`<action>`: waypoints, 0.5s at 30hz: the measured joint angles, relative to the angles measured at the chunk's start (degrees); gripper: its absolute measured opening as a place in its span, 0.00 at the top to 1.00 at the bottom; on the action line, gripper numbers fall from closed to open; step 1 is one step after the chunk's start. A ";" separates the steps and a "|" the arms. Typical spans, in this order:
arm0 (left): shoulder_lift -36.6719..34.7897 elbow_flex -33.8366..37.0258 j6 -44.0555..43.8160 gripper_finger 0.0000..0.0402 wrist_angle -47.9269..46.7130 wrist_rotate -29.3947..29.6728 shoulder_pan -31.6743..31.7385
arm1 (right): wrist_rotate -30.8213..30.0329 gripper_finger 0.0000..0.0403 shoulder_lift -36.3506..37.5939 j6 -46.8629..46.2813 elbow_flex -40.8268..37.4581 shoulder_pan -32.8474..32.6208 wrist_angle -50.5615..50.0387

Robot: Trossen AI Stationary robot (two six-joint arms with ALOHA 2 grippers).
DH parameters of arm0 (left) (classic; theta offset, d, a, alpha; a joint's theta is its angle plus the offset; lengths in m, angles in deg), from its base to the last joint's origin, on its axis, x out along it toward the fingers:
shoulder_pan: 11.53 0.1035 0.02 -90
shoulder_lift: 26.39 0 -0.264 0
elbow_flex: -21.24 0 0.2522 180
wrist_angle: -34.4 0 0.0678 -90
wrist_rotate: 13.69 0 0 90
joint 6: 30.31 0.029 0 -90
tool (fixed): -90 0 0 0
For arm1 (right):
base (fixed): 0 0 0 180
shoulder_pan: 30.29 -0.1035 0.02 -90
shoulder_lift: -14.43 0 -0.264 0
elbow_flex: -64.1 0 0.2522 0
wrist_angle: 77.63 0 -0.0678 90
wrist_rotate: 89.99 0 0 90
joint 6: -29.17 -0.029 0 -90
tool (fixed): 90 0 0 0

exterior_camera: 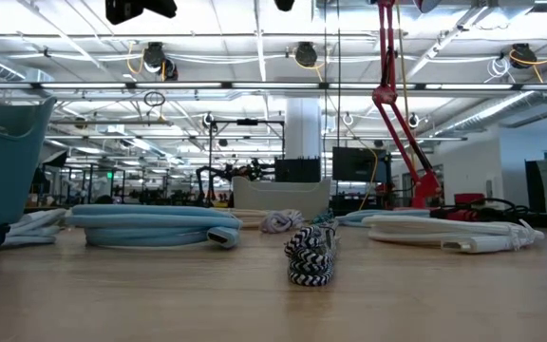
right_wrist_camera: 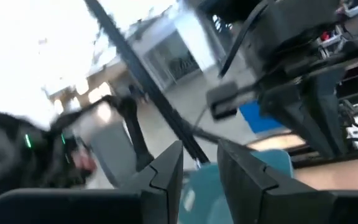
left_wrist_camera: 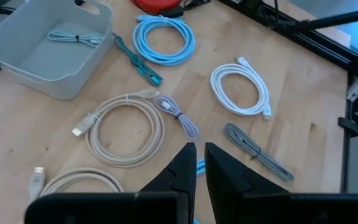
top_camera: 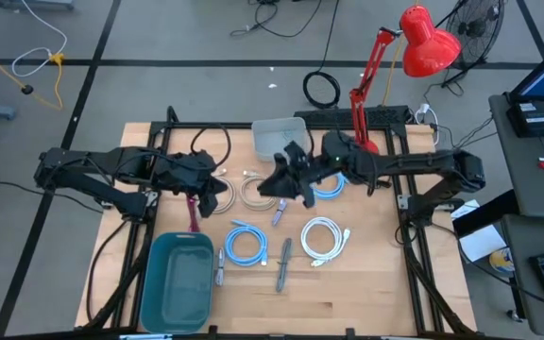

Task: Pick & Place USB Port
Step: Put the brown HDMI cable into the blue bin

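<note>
Several coiled USB cables lie on the wooden table: two beige coils (top_camera: 253, 189) (left_wrist_camera: 126, 124), a blue coil (top_camera: 246, 246), a white coil (top_camera: 321, 238) (left_wrist_camera: 241, 90), a grey bundle (top_camera: 283, 269) (left_wrist_camera: 253, 149) and a small purple one (left_wrist_camera: 179, 115). My left gripper (top_camera: 211, 184) (left_wrist_camera: 199, 152) hovers over the beige coils, shut to a slit with nothing in it. A dark red cable (top_camera: 194, 215) shows just on its near side, toward the teal bin (top_camera: 178, 279). My right gripper (top_camera: 274, 184) (right_wrist_camera: 199, 162) is raised above the table's middle, pointing left, open and empty. My left gripper has nothing between its fingertips in its wrist view. The dark red cable's far end (top_camera: 193, 198) runs under the gripper in the high view, and I cannot tell whether the two touch.
A grey tray (top_camera: 277, 135) (left_wrist_camera: 42, 56) at the back holds a pale blue cable (left_wrist_camera: 73, 37). Another blue coil (top_camera: 329, 186) (left_wrist_camera: 163, 40) lies under the right arm. A red desk lamp (top_camera: 423, 42) stands at the back right. Bare wood lies along the near edge, right of the bin.
</note>
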 joint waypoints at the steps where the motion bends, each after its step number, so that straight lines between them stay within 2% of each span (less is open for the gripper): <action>1: 0.00 0.00 0.12 0.91 0.00 -0.30 0.00 | 0.69 0.78 -0.02 3.22 -0.01 -0.65 -1.80; 6: 0.00 0.00 0.30 0.91 -0.02 -0.29 0.02 | 1.62 0.78 -0.02 16.48 0.00 -2.92 -12.59; 9: 0.00 0.00 0.33 0.91 -0.02 0.04 0.22 | 1.43 0.78 -0.07 28.56 -0.12 -3.67 -18.09; 12: 0.00 0.00 0.30 0.91 -0.04 1.76 0.24 | 1.46 0.78 -0.04 38.63 -1.87 -4.15 -18.55; 15: 0.00 0.00 0.33 0.91 -0.07 2.73 0.24 | -0.05 0.78 -0.07 40.62 -4.20 -4.23 -17.42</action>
